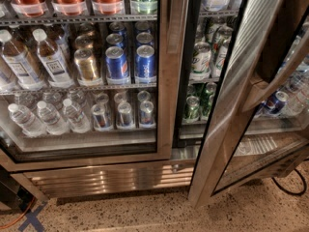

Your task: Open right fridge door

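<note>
Standing swung well out at an angle, the right fridge door [229, 110] looks largely opened already. The gripper [273, 62] is out of view, and I cannot tell its grip.

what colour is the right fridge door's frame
The right fridge door frame is brushed silver steel, camera view; gripper not in view.

1. A speckled floor [145, 211] runs along the bottom.
2. A blue tape cross [33, 220] and an orange cable [12, 221] lie on it at the left.
3. A black cable [289, 191] loops at the right.
</note>
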Tool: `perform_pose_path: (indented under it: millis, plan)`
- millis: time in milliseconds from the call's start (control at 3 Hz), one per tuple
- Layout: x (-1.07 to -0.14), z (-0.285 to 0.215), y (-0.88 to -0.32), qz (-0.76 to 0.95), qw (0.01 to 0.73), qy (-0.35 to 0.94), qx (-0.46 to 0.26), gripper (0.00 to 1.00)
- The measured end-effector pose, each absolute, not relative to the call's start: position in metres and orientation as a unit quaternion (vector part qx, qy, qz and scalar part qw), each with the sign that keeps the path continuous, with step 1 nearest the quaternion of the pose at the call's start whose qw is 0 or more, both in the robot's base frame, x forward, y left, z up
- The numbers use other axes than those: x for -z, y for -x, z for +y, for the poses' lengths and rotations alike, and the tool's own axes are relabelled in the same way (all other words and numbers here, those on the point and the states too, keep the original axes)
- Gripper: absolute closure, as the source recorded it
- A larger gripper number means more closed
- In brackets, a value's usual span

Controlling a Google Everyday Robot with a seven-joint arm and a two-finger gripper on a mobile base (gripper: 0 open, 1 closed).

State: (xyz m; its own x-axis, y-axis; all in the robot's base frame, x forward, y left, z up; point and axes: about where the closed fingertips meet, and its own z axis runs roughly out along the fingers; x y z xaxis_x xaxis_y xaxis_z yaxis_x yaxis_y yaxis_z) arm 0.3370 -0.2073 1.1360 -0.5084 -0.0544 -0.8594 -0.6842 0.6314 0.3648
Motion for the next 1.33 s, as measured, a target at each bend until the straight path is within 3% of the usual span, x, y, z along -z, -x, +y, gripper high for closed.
perform_pose_path:
  millis: [1000, 1333]
  plan:
    - [-1.127, -0.197, -0.357, 0.792, 0.419, 0.268, -0.353, 0.38]
    - [-1.122, -0.198, -0.355, 0.788, 0.42, 0.274, -0.358, 0.57]
